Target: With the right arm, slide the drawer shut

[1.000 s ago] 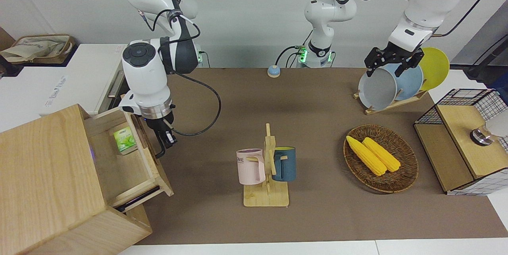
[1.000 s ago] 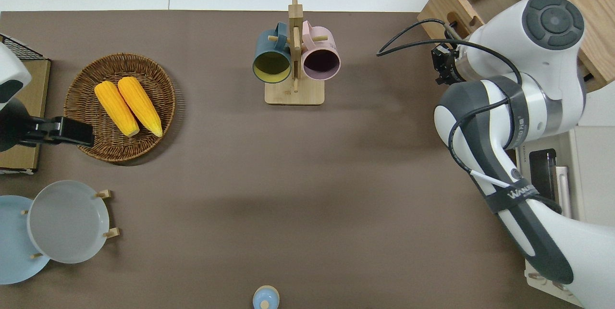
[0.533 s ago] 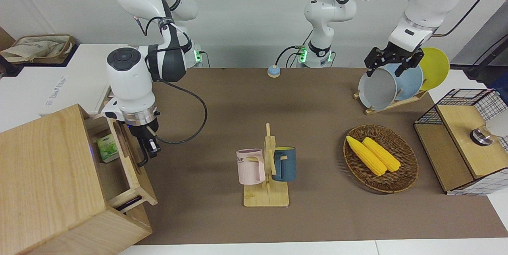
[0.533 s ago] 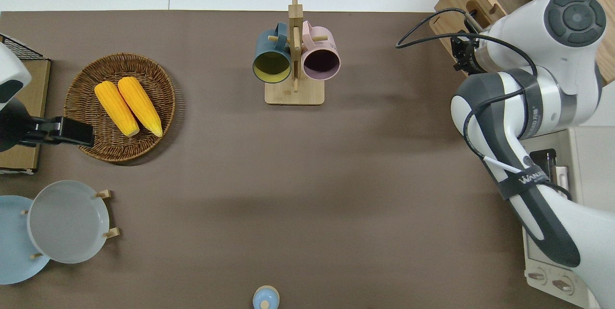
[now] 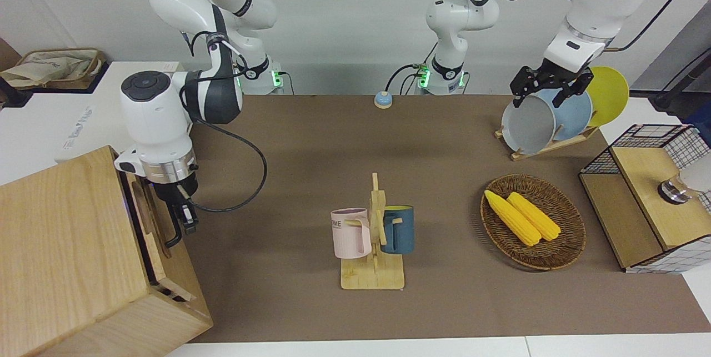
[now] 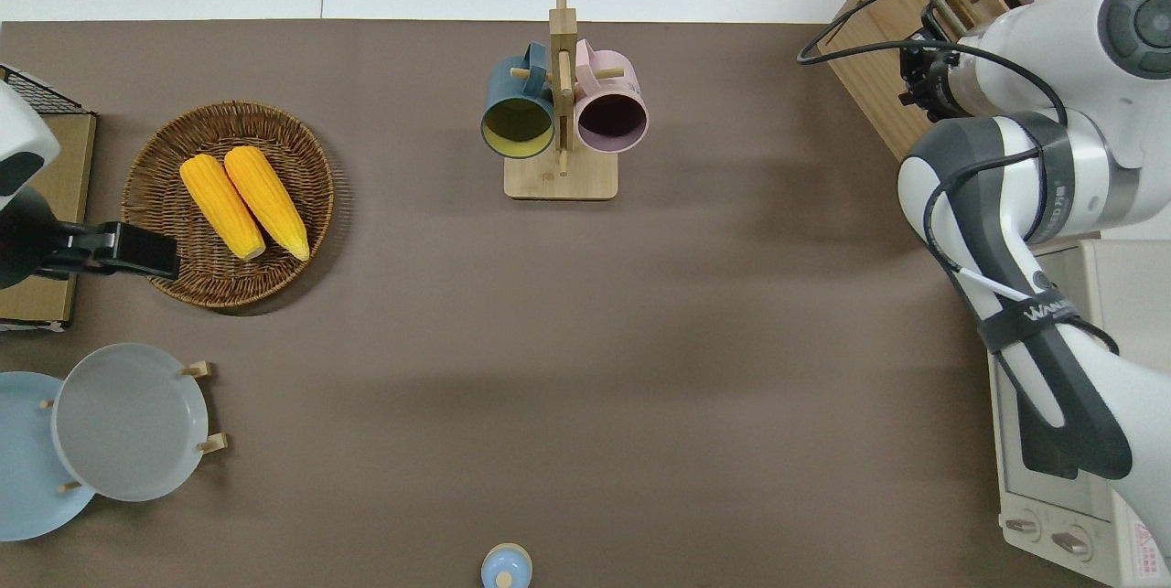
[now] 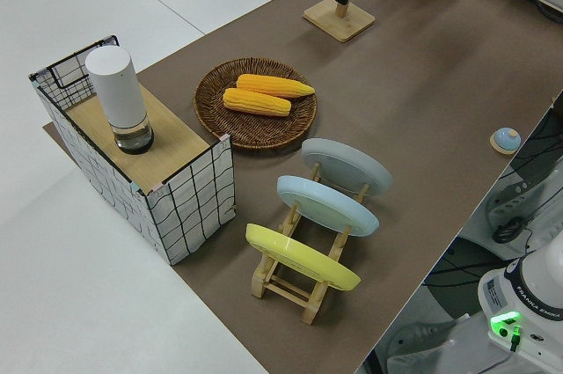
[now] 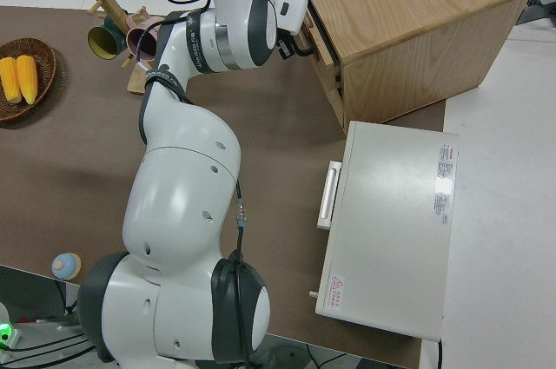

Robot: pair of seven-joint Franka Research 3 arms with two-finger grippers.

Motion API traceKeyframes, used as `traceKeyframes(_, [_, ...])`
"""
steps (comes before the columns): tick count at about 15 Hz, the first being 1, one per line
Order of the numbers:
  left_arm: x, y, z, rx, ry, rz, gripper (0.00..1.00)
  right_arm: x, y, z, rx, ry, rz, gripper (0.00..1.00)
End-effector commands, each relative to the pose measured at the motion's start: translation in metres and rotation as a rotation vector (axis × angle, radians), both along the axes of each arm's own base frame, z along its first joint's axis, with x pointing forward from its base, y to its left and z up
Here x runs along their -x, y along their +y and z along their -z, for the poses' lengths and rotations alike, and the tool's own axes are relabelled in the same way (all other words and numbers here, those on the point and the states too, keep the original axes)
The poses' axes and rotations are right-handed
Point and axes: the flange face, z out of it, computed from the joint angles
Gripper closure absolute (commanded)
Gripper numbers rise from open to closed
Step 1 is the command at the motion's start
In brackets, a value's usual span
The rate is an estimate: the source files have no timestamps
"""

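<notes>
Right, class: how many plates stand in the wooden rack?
3, in a row: the grey plate farthest from the robots, the blue plate in the middle, the yellow plate nearest the robots.

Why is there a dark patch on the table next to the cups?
Front view: the cup rack blocks the light, so it casts a soft shadow on the table. Overhead view: the right arm casts a wider, blurry one.
</notes>
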Motion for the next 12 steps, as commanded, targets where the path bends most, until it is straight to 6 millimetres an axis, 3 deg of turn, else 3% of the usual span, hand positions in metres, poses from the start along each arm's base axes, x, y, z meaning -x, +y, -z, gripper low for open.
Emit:
traceKeyframes(1, [-0.002,0.001,-0.004,-0.016,0.005,0.012,0.01,-0.008,-0.015,0.000,0.017,-0.024,-0.036,1.000])
traceKeyframes(6, [-0.002,0.001,-0.003,-0.016,0.006,0.012,0.01,-0.010,-0.033,-0.004,-0.003,-0.055,-0.035,1.000])
traceKeyframes(12, [-0.002,0.001,-0.004,-0.016,0.005,0.012,0.01,-0.011,-0.026,-0.002,-0.002,-0.054,-0.054,1.000])
